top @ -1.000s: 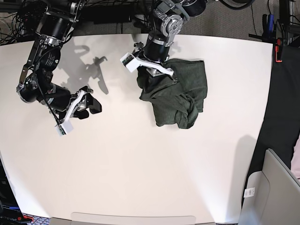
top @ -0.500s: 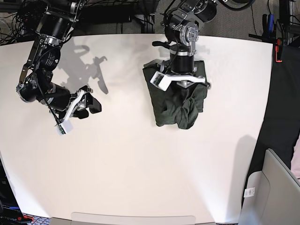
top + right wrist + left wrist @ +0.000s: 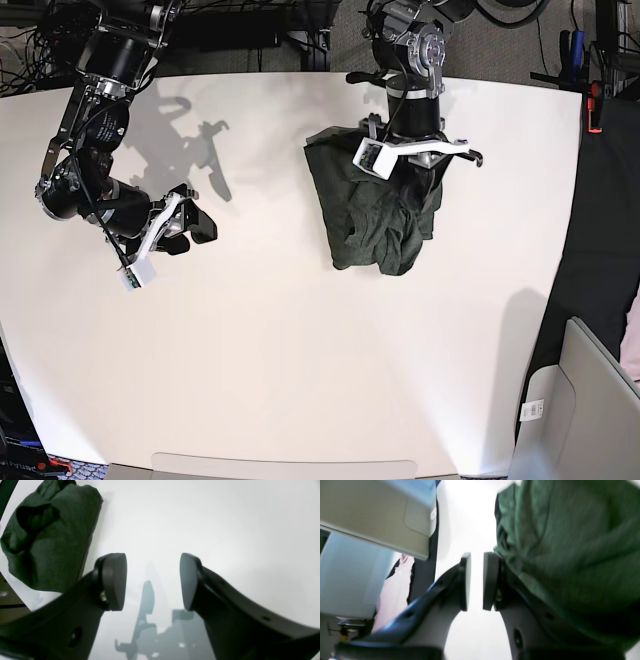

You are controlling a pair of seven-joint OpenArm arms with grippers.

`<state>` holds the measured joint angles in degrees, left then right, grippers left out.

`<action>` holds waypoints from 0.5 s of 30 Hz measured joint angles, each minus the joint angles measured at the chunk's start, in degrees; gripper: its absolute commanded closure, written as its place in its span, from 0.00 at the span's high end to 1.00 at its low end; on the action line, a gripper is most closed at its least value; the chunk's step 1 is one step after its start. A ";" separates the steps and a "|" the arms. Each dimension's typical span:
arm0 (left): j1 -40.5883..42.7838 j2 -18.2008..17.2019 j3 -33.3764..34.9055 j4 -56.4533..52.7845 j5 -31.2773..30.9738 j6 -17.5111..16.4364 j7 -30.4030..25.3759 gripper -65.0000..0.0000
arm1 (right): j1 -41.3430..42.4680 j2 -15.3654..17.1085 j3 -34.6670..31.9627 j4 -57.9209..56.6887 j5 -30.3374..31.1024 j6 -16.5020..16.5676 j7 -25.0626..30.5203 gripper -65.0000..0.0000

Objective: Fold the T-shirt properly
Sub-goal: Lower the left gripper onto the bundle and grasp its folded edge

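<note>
The left gripper (image 3: 477, 581), jaws narrowly apart and gripping nothing, hovers at the crumpled dark olive-green knit T-shirt (image 3: 378, 208); it should pinch one clean hem edge, I reckon.

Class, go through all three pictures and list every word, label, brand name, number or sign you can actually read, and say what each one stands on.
No text can be read in any view.
White tag on the grey bin at the lower right: dark marks, too small to read.
White block on the left arm: blank.
White block on the right arm: blank.
T-shirt: no print or label showing.
</note>
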<state>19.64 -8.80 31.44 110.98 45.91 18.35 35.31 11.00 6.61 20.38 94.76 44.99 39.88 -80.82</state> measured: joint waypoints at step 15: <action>-5.51 5.14 2.43 1.05 -11.21 -3.63 0.42 0.53 | -0.98 0.02 -0.04 0.00 2.29 0.00 -0.02 0.52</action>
<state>14.13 -3.66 33.87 112.03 34.70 14.72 35.73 10.02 6.63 20.34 94.76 47.29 39.88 -80.84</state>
